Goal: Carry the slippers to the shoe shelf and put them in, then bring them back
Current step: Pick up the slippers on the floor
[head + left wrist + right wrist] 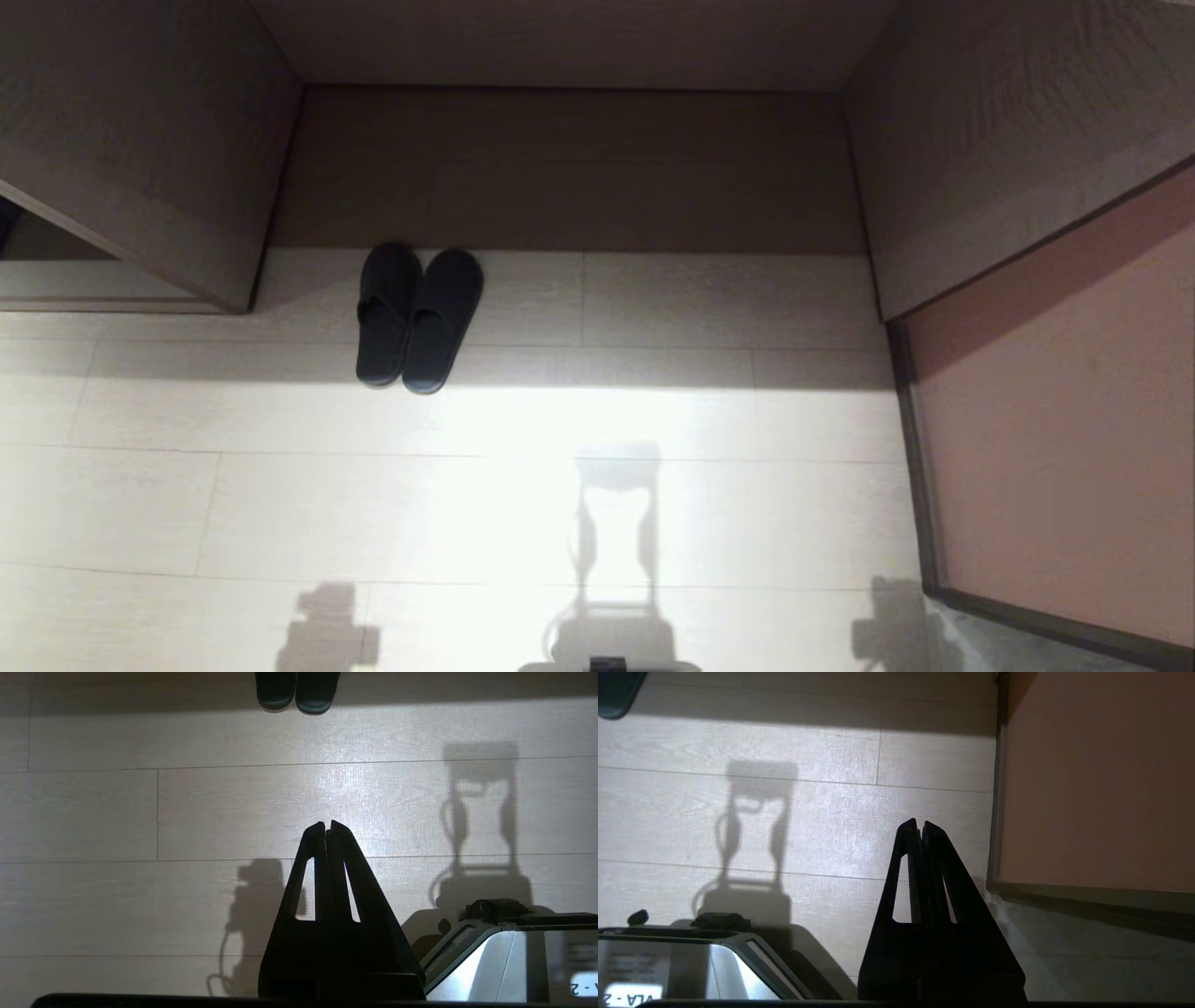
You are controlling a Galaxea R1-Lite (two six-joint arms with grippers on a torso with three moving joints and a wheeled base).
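Slippers (418, 317): matte charcoal fabric pair, rounded closed toes, open heels, side by side and touching on the pale wood-grain plank floor (467, 504), toes at the front edge of the shoe shelf (569, 168), a low recess of grey wood-grain panels, toward its left end. Left tool (328, 828): black tapered fingers pressed together, nothing held, hanging above bare floor with the slipper heels well ahead of it. Right tool (920, 827): same pose, fingers closed and empty, beside a pinkish panel (1097, 779).
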